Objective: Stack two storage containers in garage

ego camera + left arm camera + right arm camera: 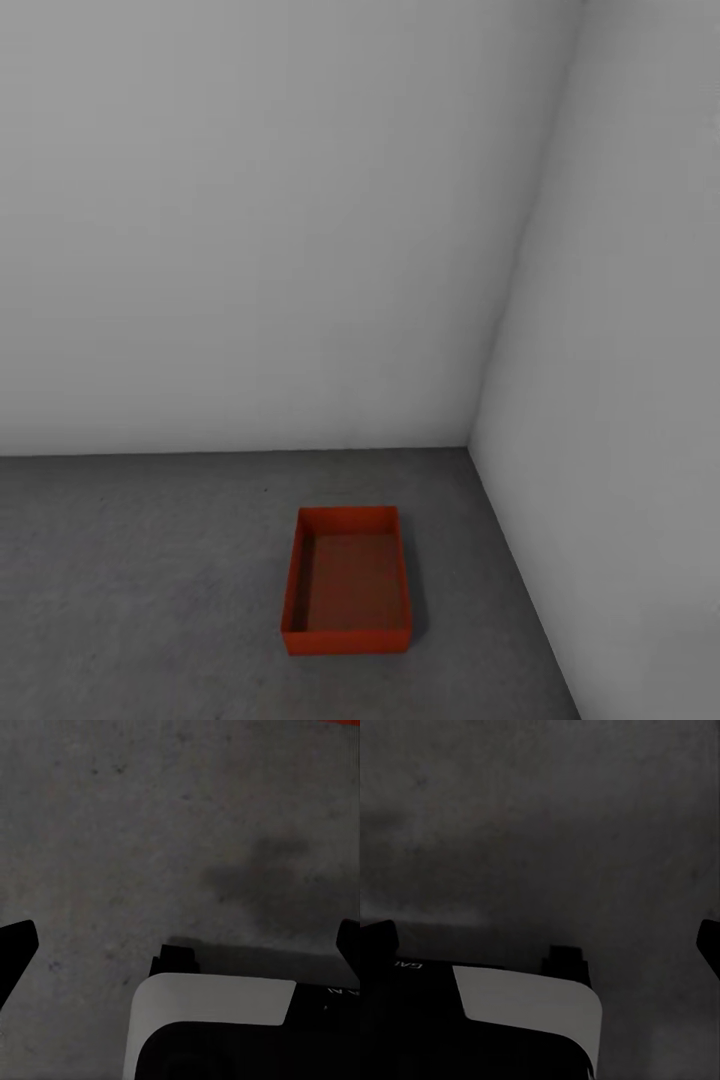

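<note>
One orange-red storage container (347, 582) sits open-topped and empty on the dark grey concrete floor (140, 580) of the garage, near the corner where two pale grey walls (250, 220) meet, a little apart from the right-hand wall. No second container is stacked on it, so I judge the step in hand to be fetching the other bin and bringing it here. To do that well, the robot should note that this bin lies square to the walls with its long side running away from the camera, so the second can be lowered level and aligned the same way.

The left end effector (180, 945) is spread wide with nothing between its dark fingertips (15, 945), facing the speckled floor; a thin orange-red strip (337, 722) at the frame's edge is probably the bin's rim. The right end effector (540, 941) is likewise spread and empty over shadowed floor. The head view alone gives the whole bin and the corner; the wrist views alone give the end effectors.
</note>
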Motion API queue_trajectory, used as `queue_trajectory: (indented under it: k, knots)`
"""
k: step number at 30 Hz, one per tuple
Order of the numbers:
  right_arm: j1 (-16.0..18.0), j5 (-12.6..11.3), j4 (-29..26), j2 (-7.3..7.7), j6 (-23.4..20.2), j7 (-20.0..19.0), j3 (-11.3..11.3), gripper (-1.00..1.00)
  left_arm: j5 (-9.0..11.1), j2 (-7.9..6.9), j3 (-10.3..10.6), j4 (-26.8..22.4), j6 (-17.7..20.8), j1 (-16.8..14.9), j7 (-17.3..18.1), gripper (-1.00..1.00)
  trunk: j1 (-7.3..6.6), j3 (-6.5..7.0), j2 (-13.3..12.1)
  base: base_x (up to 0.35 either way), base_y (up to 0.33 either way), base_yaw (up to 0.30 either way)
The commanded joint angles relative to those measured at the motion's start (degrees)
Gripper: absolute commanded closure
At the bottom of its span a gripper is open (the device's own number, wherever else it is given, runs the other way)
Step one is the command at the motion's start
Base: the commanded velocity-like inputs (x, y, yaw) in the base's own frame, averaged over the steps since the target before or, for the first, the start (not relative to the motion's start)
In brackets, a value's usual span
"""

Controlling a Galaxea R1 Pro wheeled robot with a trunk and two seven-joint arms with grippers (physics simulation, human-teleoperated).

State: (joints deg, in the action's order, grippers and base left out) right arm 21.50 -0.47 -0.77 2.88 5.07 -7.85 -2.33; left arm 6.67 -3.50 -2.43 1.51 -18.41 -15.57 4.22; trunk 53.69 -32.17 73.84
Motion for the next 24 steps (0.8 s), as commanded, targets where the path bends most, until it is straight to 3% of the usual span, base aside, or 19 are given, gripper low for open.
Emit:
queue_trajectory:
  k: [1, 24]
  knots:
    - [0.0, -0.1, 0.1, 0.02, 0.2, -0.2, -0.2, -1.00, 0.5, -0.01, -0.2, 0.2, -0.2, -0.1, 0.4, -1.00, -0.23, 0.23, -0.4, 0.000, 0.000, 0.000]
    - [0.0, -0.1, 0.1, 0.01, 0.1, -0.2, -0.2, -1.00, 0.5, 0.08, -0.2, 0.2, -0.2, 0.0, 0.4, -1.00, -5.28, 6.52, -9.6, 0.000, 0.000, 0.000]
